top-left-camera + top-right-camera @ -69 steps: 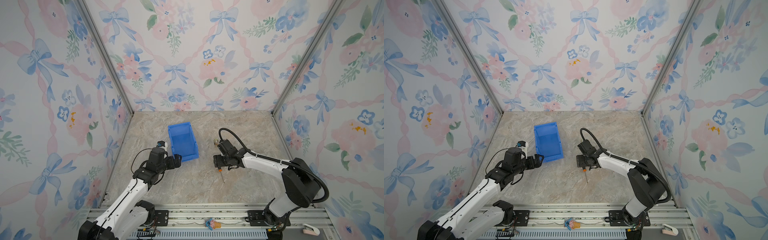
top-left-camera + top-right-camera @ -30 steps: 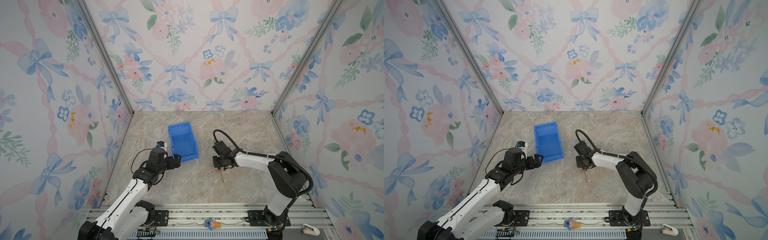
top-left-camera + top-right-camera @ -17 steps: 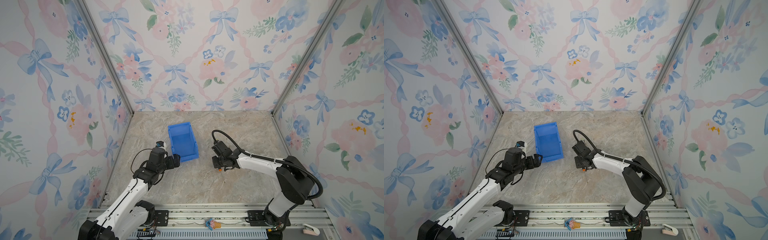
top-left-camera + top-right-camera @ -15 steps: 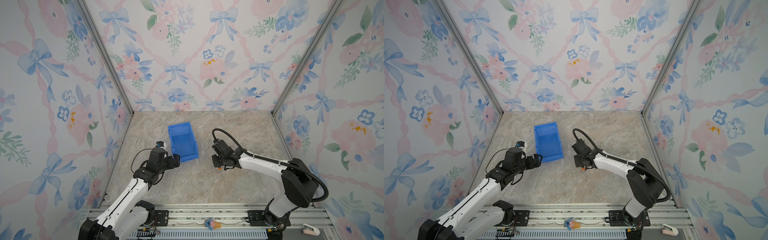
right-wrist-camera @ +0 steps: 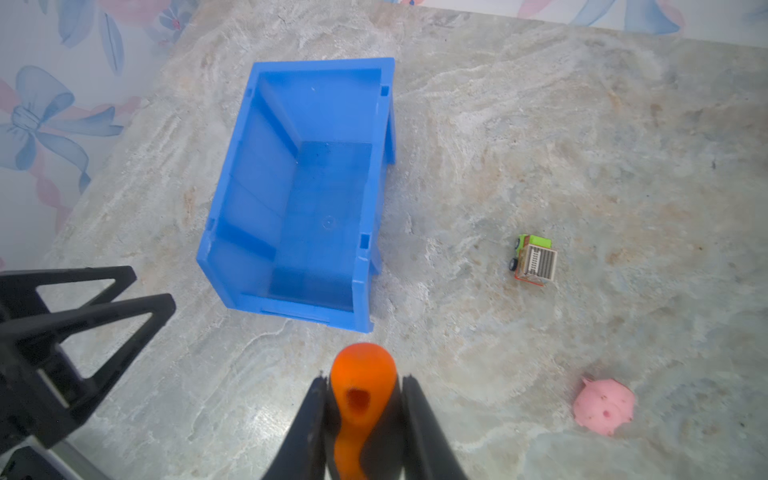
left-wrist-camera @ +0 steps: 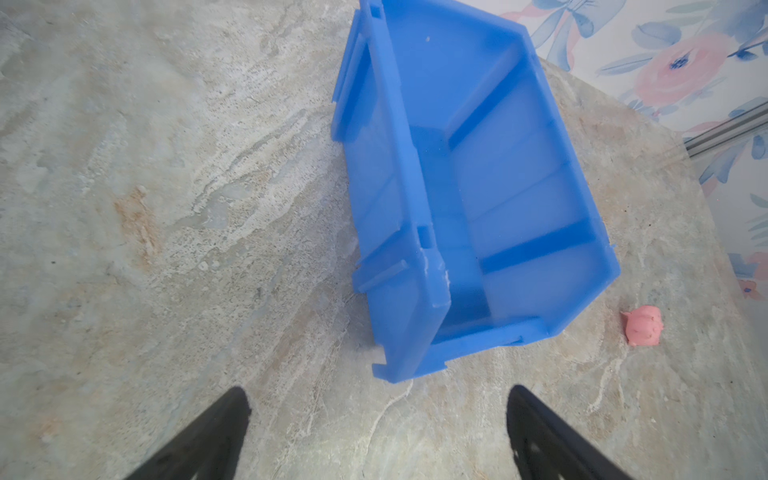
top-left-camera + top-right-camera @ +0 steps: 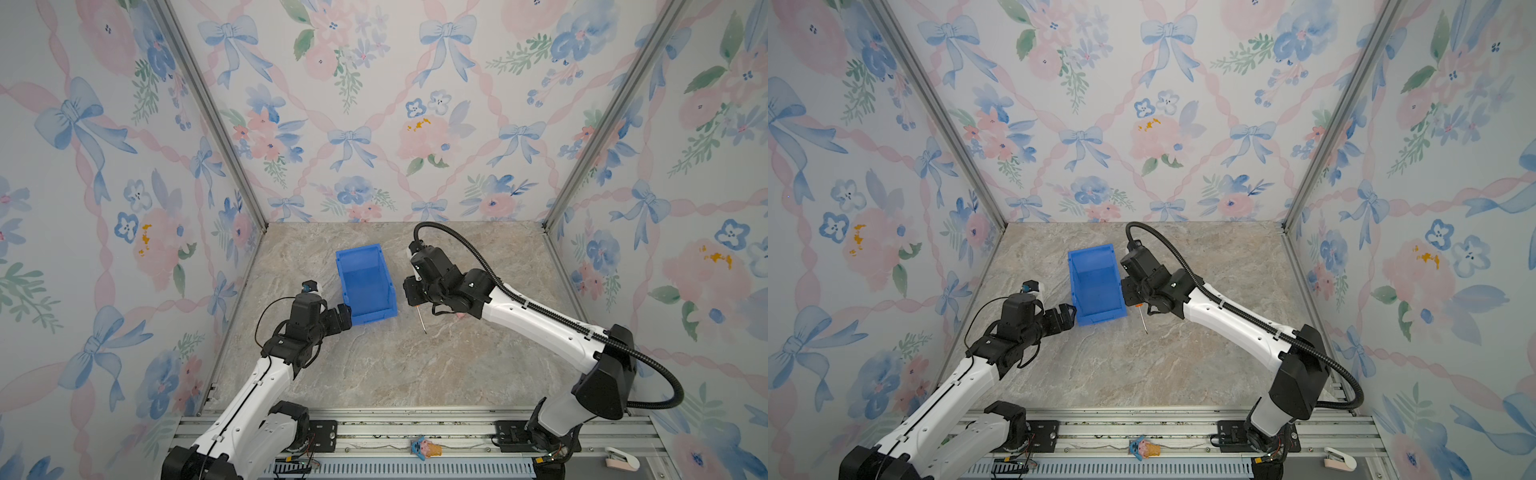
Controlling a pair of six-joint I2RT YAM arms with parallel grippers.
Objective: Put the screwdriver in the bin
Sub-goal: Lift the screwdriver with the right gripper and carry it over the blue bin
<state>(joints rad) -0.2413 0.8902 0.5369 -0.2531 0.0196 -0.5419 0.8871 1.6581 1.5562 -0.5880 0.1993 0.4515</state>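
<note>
Right gripper point(image 5: 362, 381): clamped narrow on the screwdriver point(image 5: 363, 365), one jaw pressed to each side of the orange handle.
Left gripper point(image 6: 378, 398): spread wide, nothing between the jaws, poised just off a low front corner of the bin point(image 6: 374, 174).
Screwdriver place: outside the bin, just beside its low front end, at the corner away from the left gripper; grey shaft pointed down toward the table point(image 7: 1183, 365); tip touching or clear, could not tell.
Bin: stood upright, nothing seen inside.
Handling, judged: light and stiff; rounded handle looked smooth and probably slick, so prone to swivel between flat jaws; thin shaft too narrow for a sure pinch.
Best hold, judged: across the thick part of the handle, as gripped here.
Bystanders: pink toy point(image 5: 604, 405) and toy truck point(image 5: 536, 259) lay apart from the bin, on the side where the screwdriver hung.
</note>
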